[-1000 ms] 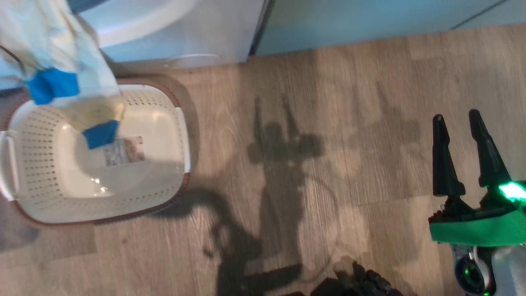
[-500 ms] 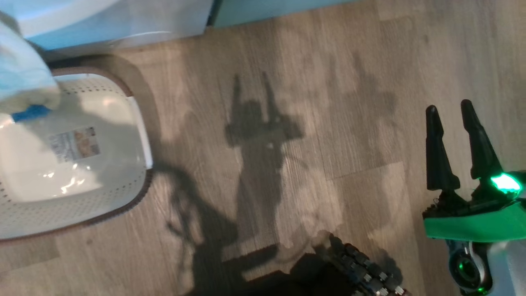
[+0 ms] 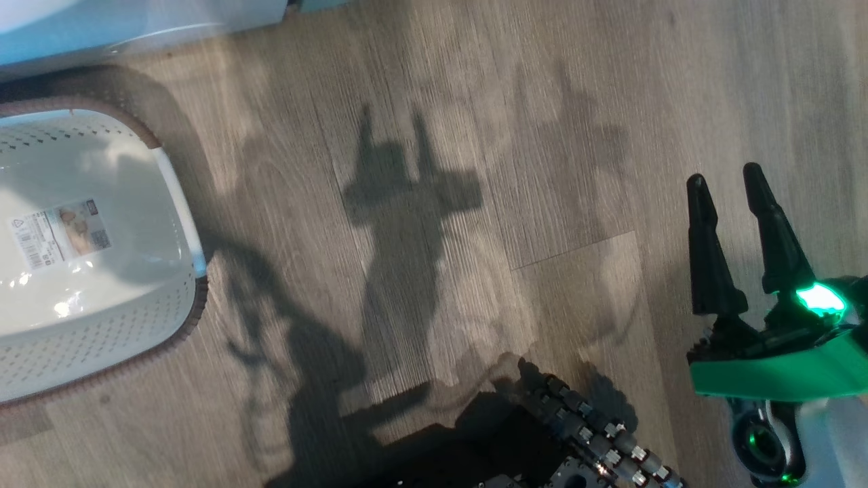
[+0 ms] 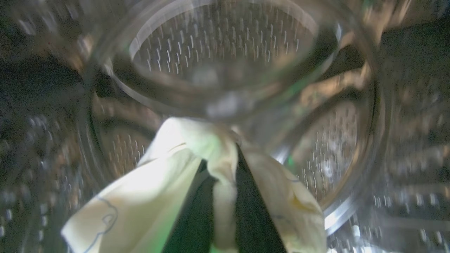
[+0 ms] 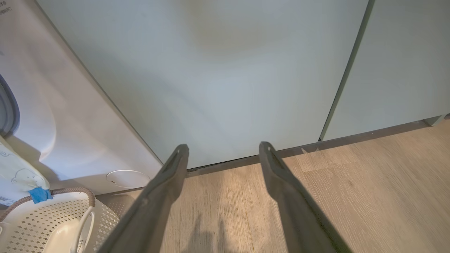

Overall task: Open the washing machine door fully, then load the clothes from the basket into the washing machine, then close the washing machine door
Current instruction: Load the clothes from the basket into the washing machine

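My left gripper (image 4: 220, 156) is shut on the clothes (image 4: 140, 189), a pale yellow garment bunched between the two dark fingers. It sits among the perforated steel walls of the washing machine drum (image 4: 225, 45). In the right wrist view the clothes (image 5: 17, 172) hang with a blue patch in front of the washing machine (image 5: 70, 116), just above the basket (image 5: 45, 225). The basket (image 3: 102, 342) stands on the floor at the head view's left, its labelled floor (image 3: 60, 230) bare. My right gripper (image 3: 724, 175) is open over the floor, its fingers (image 5: 168, 182) wide apart. The washing machine door is out of view.
Pale green cabinet panels (image 5: 228, 70) stand to the right of the washer, above the wooden floor (image 3: 475, 169). A small round flap (image 5: 128, 178) sits low on the washer front. My dark wheeled base (image 3: 576, 434) shows at the head view's bottom edge.
The head camera has swung, so the basket and washer sit further left and up in its picture. The garment that hung over the basket has left that view. The right gripper stays open.
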### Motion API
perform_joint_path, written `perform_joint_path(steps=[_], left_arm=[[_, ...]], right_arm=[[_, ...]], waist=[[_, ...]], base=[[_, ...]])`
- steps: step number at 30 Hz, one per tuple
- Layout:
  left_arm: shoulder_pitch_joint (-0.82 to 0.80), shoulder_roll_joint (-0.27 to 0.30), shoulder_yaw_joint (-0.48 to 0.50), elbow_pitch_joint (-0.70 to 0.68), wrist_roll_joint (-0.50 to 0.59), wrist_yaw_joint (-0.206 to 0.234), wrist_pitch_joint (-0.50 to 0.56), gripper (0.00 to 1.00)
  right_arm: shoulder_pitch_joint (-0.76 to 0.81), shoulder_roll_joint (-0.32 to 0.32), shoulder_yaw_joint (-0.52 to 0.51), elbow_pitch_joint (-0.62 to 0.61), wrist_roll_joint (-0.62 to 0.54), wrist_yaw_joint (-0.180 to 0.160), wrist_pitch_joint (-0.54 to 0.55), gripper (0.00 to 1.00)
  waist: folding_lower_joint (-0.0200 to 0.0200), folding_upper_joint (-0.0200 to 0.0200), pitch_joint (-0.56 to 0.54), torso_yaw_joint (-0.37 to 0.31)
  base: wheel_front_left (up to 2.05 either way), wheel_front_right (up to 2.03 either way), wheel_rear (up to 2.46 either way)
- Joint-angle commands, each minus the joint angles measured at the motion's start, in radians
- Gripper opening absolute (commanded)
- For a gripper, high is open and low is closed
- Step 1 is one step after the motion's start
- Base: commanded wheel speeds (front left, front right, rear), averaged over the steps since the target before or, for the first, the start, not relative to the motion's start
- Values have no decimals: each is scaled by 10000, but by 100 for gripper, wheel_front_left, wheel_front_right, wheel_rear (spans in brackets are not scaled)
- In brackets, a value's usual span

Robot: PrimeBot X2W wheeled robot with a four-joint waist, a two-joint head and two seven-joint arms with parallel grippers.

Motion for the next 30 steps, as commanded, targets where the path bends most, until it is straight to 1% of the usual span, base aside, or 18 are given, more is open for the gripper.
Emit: perform_joint_path(steps=[1, 3, 4, 7, 11, 14, 19, 20, 21, 22, 25, 30], left_arm=[[-404, 514, 115, -343, 110, 48, -581, 0], [-617, 408, 110, -176, 103, 45, -1099, 0], [-584, 367, 76, 85, 49, -9, -1039, 0], [-255, 110, 186, 1165, -543, -179, 20, 0], [-8, -63, 236, 1696, -992, -317, 799, 0], [74, -122, 126, 1799, -1100, -406, 1128, 0], [245, -230, 48, 1939, -1265, -458, 1303, 0], [337, -278, 80, 2007, -1343, -448, 1323, 21], [475, -319, 91, 2083, -1399, -442, 1335, 71], [621, -369, 77, 2134, -1434, -442, 1337, 100], [1035, -594, 135, 2271, -1648, -369, 1419, 100], [1798, -971, 131, 2173, -1784, -83, 1294, 100]], right_arm=[[-18, -114, 160, -292, 105, -29, -95, 100], [-57, -114, 164, -299, 115, -29, -95, 100], [-60, -114, 150, -304, 123, -29, -95, 100], [-57, -114, 160, -290, 158, -29, -95, 100], [-113, -114, 182, -283, 133, -29, -95, 100], [-201, -114, 175, -256, 96, -29, -95, 100], [-333, -114, 214, -196, 92, -29, -95, 100], [-345, -114, 211, -169, 80, -29, -95, 100], [-348, -114, 218, -136, 65, -29, -95, 100], [-331, -114, 201, -117, 50, -29, -95, 100], [-284, -114, 153, -53, -42, -29, -95, 100], [-191, -114, -47, -15, -233, -29, -95, 100]], waist=[[-1, 0, 70, 2], [-1, 0, 115, 19], [-1, 0, 128, 51], [-1, 0, 123, 151], [-1, 0, 151, 262], [-1, 0, 165, 351], [-1, 0, 102, 472], [-1, 0, 44, 493], [-1, 0, -51, 513], [-1, 0, -138, 552], [-1, 0, -365, 654], [-1, 0, -807, 868]], base=[[0, 0, 0], [0, 0, 0], [0, 0, 0], [0, 0, 0], [0, 0, 0], [0, 0, 0], [0, 0, 0], [0, 0, 0], [0, 0, 0], [0, 0, 0], [0, 0, 0], [0, 0, 0]])
